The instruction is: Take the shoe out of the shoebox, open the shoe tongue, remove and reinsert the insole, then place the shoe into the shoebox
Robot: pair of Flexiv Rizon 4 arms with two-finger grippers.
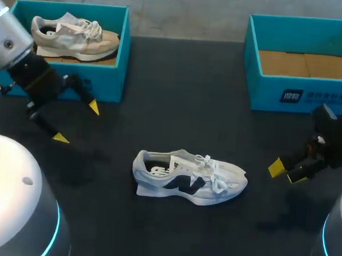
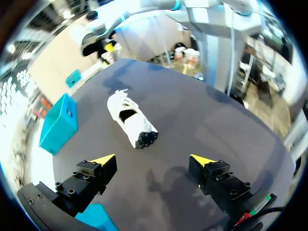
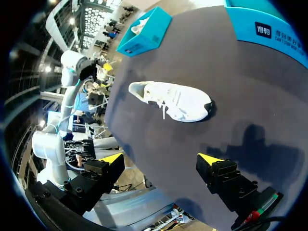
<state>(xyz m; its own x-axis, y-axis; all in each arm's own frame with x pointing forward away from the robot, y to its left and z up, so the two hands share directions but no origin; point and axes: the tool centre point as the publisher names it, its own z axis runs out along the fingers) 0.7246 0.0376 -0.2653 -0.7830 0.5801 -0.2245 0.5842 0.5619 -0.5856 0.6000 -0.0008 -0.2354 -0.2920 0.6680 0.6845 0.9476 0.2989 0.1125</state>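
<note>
here the white shoe lies on its sole on the dark table, a little below the centre of the head view and outside both boxes, so i judge the taking-out step is done and the tongue comes next. its long axis runs nearly level across the frame, with the heel and the opening to the left and the toe to the right; the laces and tongue sit in the right half of the shoe. the right gripper hangs at the right of the frame, about level with the shoe and near its toe, its two yellow tips apart and holding nothing. the left gripper is at the upper left, in front of the left shoebox, where a beige shoe lies; its tips also stand wide apart and empty, and it is well apart from the heel. so the right arm is the nearer one, and it meets the shoe from the toe end, while the left arm looks at the heel end. in the left wrist view the shoe is ahead of the open fingers, heel toward them; in the right wrist view it lies ahead and side on. the right shoebox, at the upper right, holds no shoe.
</note>
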